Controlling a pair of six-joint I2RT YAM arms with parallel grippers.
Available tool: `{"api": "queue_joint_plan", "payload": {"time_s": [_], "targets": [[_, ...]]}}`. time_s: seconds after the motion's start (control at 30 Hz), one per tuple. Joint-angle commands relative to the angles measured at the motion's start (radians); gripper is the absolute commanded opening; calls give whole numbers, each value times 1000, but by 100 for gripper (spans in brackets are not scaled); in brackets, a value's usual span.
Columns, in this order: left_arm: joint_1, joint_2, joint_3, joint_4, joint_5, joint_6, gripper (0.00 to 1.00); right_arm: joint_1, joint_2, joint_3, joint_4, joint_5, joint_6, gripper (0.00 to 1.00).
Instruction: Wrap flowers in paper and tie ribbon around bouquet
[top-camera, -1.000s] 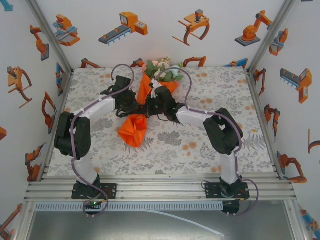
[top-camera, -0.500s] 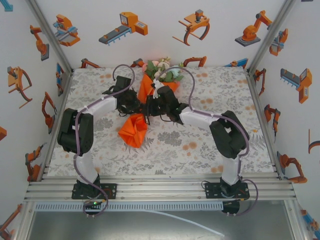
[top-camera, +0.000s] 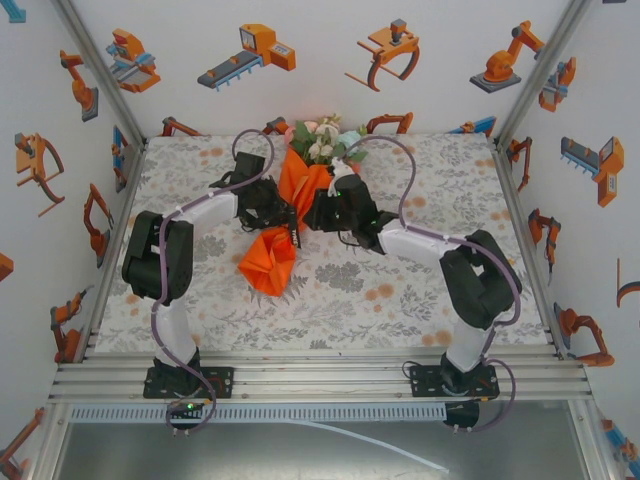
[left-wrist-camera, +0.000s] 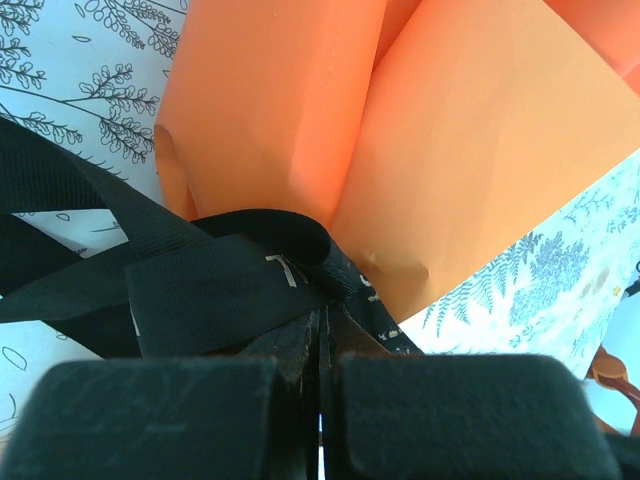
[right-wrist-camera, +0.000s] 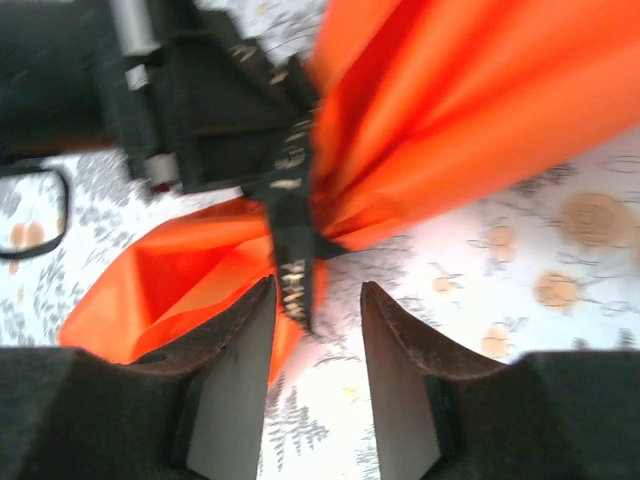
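Bouquet: The small bunch of pink, white and pale green artificial flowers (top-camera: 322, 138) lies at the far middle of the grey floral-patterned table cover (top-camera: 430, 290). Its stems sit inside the large bright orange paper sheet (top-camera: 303, 180), which is pinched to a waist and flares again toward the arms.
Ribbon: The narrow black ribbon (left-wrist-camera: 230, 285) with pale lettering loops around that waist. Whether a knot has formed cannot be told.
Left gripper: The left gripper (left-wrist-camera: 320, 335) has its fingers pressed together on the ribbon, hard against the paper.
Right gripper: The right gripper (right-wrist-camera: 318, 330) stands with fingers apart. A loose ribbon tail hangs toward the gap and appears to touch neither finger.
What changed: Within the last second the right fingers parted and that arm drew off to the right of the bouquet, uncovering more of the orange cone.
Meaning: The right side has likely let one ribbon end go. Wrapping looks done and tying seems under way, with a fresh grasp or pull probably next.
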Motion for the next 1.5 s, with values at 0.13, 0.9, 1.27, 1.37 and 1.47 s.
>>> {"api": "queue_joint_plan", "payload": {"time_s": [0.13,0.9,1.27,1.37,1.47], "targets": [[-4,10,10,35,28,32,0,-35,137,95,66,-51,17,19],[9,-10,-5,108,97,-24,0,-6,247,161,273,-321,31,31],[14,-37,-40,156,150,-58,0,-18,255,150,196,-117,35,38],[14,-33,-39,150,145,-51,0,-19,238,142,182,-110,32,37],[13,-31,-38,148,148,-49,0,-18,202,99,196,-74,31,37]]}}
